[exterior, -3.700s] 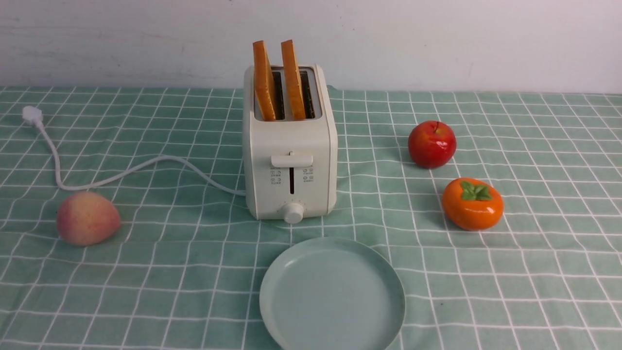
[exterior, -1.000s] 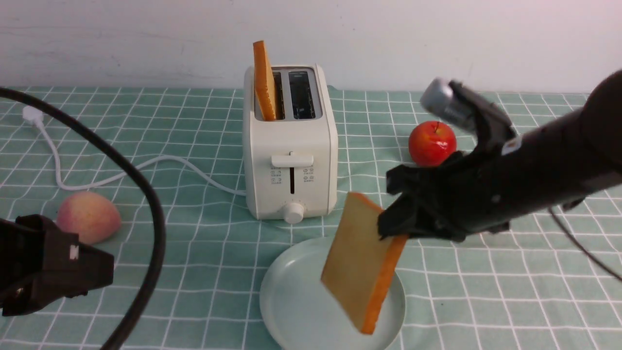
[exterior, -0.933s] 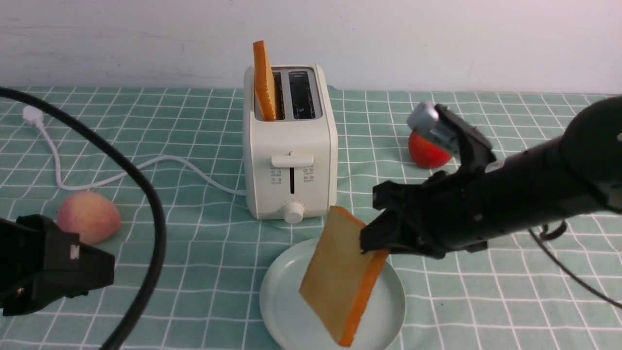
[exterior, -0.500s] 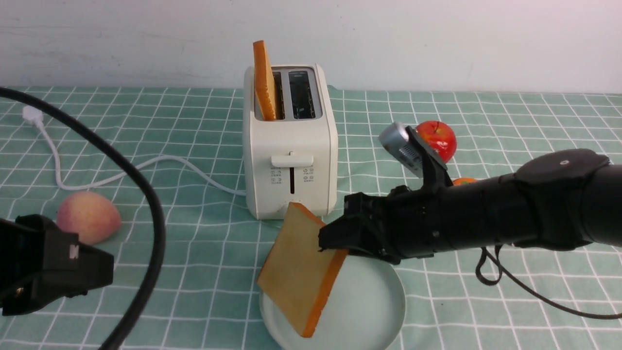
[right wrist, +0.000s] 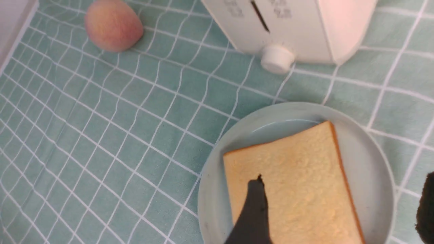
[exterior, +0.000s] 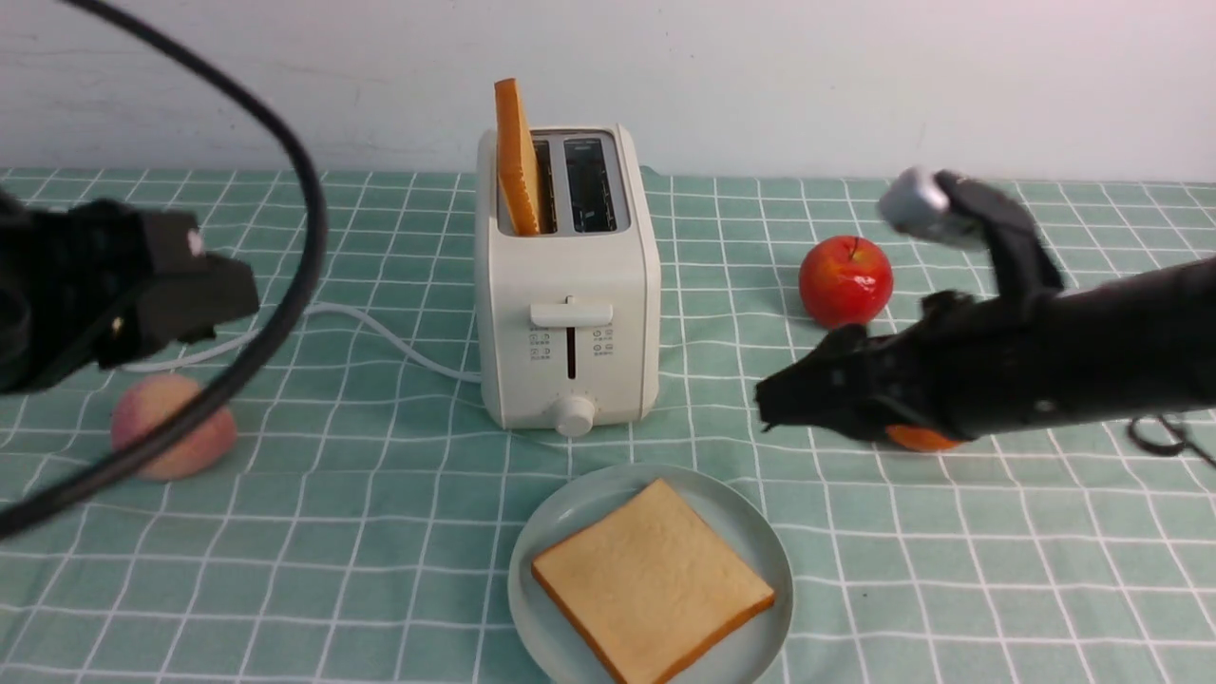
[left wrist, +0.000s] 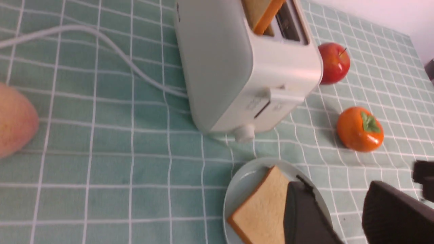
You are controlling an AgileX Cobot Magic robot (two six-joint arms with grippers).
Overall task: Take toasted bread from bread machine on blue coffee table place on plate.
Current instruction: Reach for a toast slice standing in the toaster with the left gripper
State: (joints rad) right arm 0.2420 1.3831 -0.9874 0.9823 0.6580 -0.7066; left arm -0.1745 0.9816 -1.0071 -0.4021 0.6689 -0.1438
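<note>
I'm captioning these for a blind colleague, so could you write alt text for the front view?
One toast slice lies flat on a round plate in front of a white toaster, where a second slice leans in one slot. Two black robot arms reach in from either side.

The toaster point(exterior: 570, 285) looks like smooth plastic, its top plate point(exterior: 558, 224) metallic. Table covering: creased matt cloth point(exterior: 380, 532). Apple point(exterior: 844, 282) glossy; plate point(exterior: 560, 503) smooth; toast point(exterior: 654, 581) matt.
</note>
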